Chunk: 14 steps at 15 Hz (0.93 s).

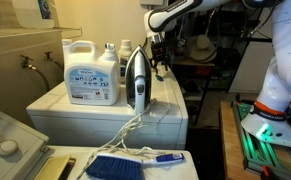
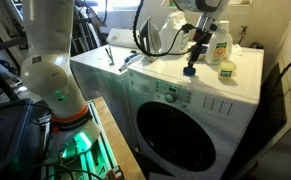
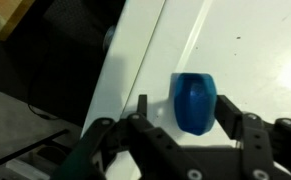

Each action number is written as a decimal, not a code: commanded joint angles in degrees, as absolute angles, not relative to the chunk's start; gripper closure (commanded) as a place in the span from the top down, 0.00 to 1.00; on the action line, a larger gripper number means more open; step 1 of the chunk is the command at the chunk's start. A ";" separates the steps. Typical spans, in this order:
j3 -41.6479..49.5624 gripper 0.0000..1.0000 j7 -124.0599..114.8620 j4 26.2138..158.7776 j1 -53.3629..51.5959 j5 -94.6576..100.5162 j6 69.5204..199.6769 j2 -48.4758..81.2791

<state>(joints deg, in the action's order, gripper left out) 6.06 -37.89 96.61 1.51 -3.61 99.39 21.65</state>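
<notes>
A small blue cap (image 3: 193,100) stands on the white top of the washing machine (image 3: 245,40), close to its edge. In the wrist view my gripper (image 3: 185,106) straddles the cap with its jaws apart: a gap shows between the left finger (image 3: 141,106) and the cap, while the right finger (image 3: 230,110) is right beside it. In an exterior view the gripper (image 2: 192,56) hangs just above the blue cap (image 2: 189,70). In an exterior view the gripper (image 1: 158,55) is partly hidden behind the iron, and the cap shows just right of the iron.
A large white detergent jug (image 1: 92,73) and an upright iron (image 1: 136,80) with its cord stand on the machine top (image 1: 75,108). A yellow-labelled bottle (image 2: 221,42) and a small jar (image 2: 227,70) sit near the wall. A blue brush (image 1: 115,166) lies in front.
</notes>
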 commanded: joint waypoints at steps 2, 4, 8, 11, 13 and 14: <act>6.36 1.00 -37.80 99.00 1.81 -5.16 101.41 18.41; 6.55 1.00 -38.21 99.12 2.10 -5.86 101.77 16.85; 6.84 1.00 -40.42 101.65 2.13 -7.23 104.93 10.69; 6.79 1.00 -43.14 103.21 2.43 -7.88 105.92 6.01; 6.69 1.00 -43.09 103.55 2.98 -8.27 105.48 3.36; 6.67 1.00 -42.09 103.98 3.29 -8.36 106.42 2.25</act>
<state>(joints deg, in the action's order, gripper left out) 6.64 -42.73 99.77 2.22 -7.05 103.96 7.29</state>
